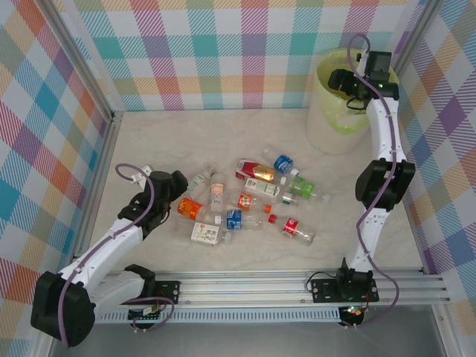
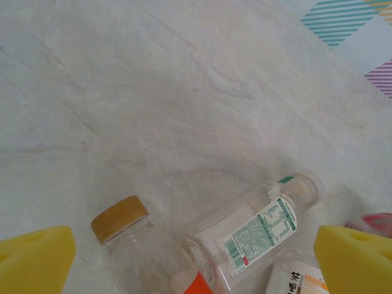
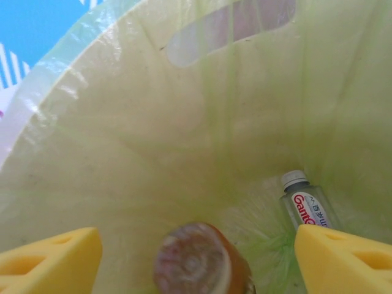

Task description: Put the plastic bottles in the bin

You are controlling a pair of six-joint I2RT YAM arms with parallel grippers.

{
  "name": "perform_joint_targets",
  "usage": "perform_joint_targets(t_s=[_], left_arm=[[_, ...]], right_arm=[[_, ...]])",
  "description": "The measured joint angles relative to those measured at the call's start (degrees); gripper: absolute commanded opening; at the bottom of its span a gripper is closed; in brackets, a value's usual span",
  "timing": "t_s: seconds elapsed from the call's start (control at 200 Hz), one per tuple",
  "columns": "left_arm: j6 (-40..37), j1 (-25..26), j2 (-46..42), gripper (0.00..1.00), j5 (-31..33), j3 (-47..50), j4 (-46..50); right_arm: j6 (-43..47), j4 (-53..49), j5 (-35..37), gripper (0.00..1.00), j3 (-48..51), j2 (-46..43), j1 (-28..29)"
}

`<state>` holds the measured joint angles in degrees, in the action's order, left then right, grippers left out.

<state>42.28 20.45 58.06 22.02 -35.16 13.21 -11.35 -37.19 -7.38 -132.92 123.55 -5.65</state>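
Marbled surface (image 1: 223, 137): plastic bottles (image 1: 253, 199) heaped centrally. Left jaws released, low at heap's left edge. Right jaws released over bin (image 1: 321, 123); white-capped bottle (image 3: 306, 205), blurred brown bottle (image 3: 193, 260) below.

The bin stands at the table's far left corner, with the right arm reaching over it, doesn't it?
Wrong corner: the top external view shows the bin at the far right corner of the table, not the left. The right gripper does reach over it.
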Motion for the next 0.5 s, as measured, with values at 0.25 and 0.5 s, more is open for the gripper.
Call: perform_joint_targets(t_s=[0.25,0.5], left_arm=[[1.2,-2.1,3.9,1.0,-3.1,-1.3,0.6],[6.4,-3.4,5.9,1.0,-6.0,-2.1,5.3]], right_arm=[[0.0,2.3,-3.0,0.91,9.6,-11.6,0.0],[-2.5,11.6,-7.3,1.0,28.4,-27.2,0.0]])
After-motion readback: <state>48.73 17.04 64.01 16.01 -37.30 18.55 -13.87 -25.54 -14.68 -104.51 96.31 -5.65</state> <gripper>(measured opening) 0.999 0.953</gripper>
